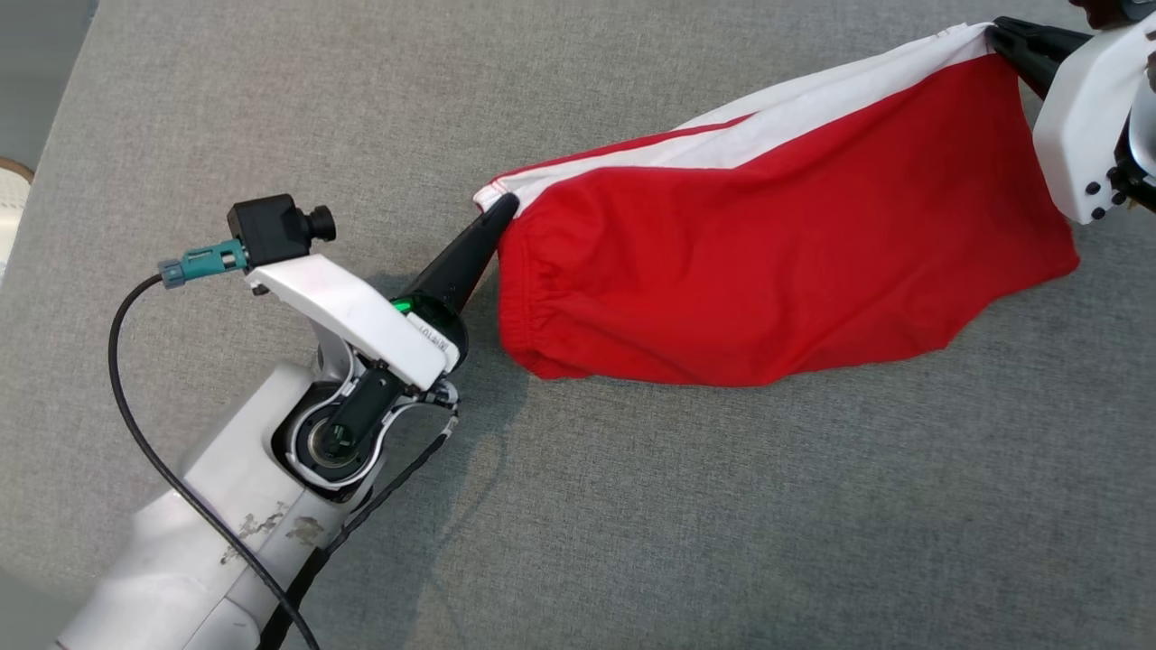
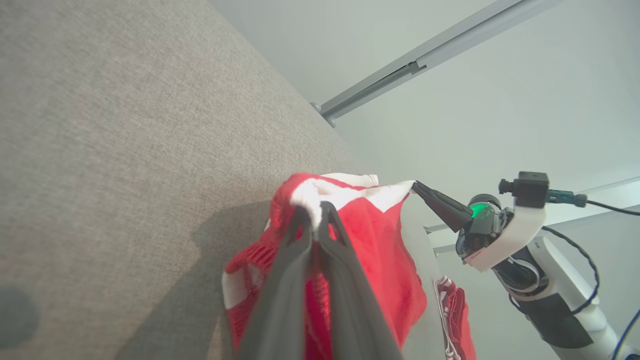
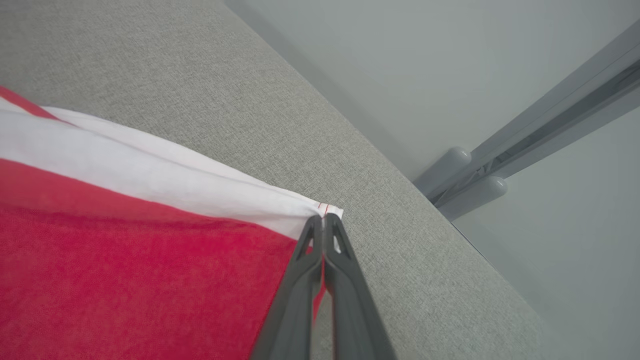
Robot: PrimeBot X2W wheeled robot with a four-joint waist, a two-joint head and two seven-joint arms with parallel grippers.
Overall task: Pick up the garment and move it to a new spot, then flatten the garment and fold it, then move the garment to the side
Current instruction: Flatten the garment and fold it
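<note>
Op: Grip status?

Eng: Both are closed on cloth. Your left pincer [image 1: 504,209] pinches one end of the white stripe [image 1: 813,99] on the red shorts [image 1: 768,262], by the gathered waistband [image 1: 528,271]. Your right pincer [image 1: 995,34] pinches the other end, at the stitched hem corner [image 3: 327,210].

Op: Where are the shorts?

Eng: Strung between the two pincers, over the grey fabric surface [image 1: 632,524]. The stripe edge is pulled near-straight. That's your long axis, lower left to upper right in the head view. The red body sags off it toward the robot. I can't tell if the low edge touches the surface.

Op: Next move?

Eng: My read is that you're in the carry, ahead of the lay-down. Everything turns on that stripe line. Move both pincers together at the same spread, or the edge slackens and the cloth bunches. Neither arm is nearer; each owns a corner. Land the hanging side first, then lower the held edge flat.
</note>
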